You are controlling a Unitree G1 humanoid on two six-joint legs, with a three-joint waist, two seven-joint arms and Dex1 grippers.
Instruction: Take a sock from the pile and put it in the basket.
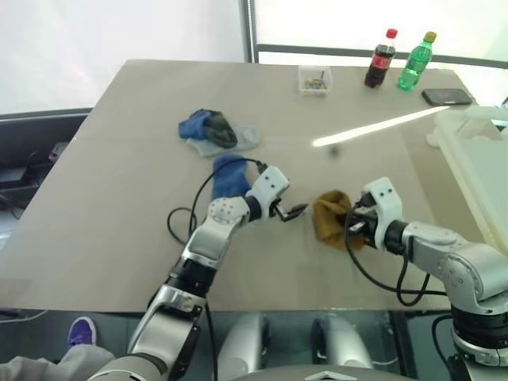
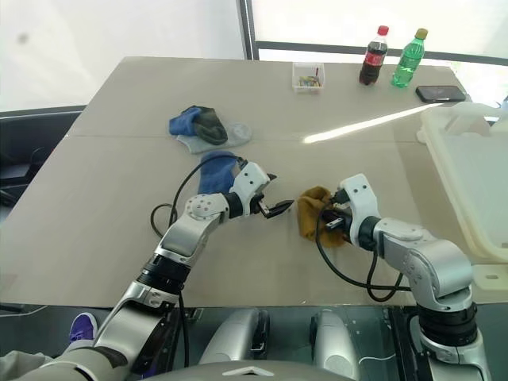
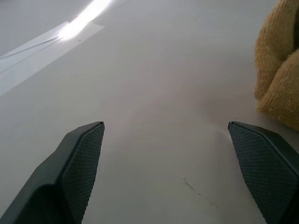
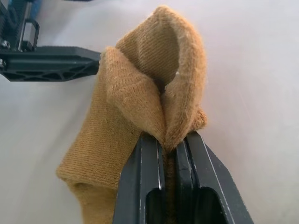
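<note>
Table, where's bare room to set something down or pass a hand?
The table is bare along its left side, left of the pile, and between the light streak and the bottles. It is crowded at centre, around the mustard sock and both end effectors.

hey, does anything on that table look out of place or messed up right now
Mostly no. One blue sock lies apart from the pile, and the mustard sock is bunched up because the right gripper is shut on it. Nothing spilled or damaged.

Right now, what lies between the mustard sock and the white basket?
Only the right arm and bare table: in the right eye view, nothing else stands between the mustard sock, pinched by the right end effector, and the basket.
</note>
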